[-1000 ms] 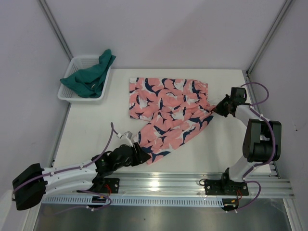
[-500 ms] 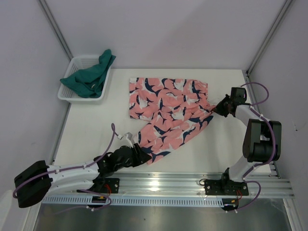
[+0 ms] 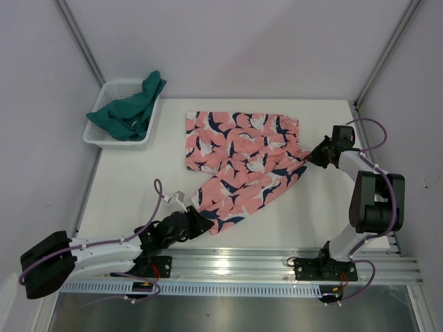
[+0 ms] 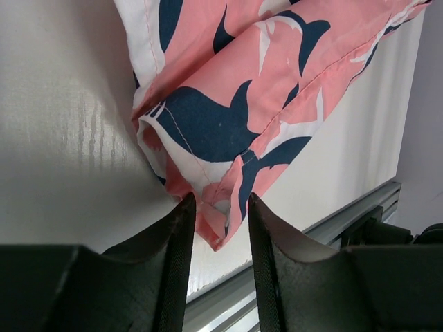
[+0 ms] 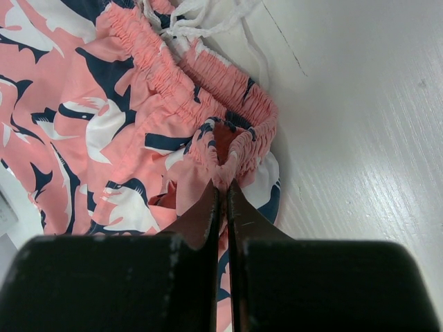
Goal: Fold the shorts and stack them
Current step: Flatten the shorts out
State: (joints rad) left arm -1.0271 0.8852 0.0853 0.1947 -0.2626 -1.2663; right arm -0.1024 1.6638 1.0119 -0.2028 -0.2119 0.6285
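A: Where are the pink shorts?
B: Flat on the surface, one leg angled toward the near edge. The right fingers are clenched on the elastic waistband.
A: And the left fingers?
B: Released. They straddle that leg's hem corner, cloth between them, unpinched.
A: The teal shorts?
B: Heaped in the basket, far left, well apart.

We find the left gripper low, fingers parted; the right gripper pinched tight on the pink shorts.
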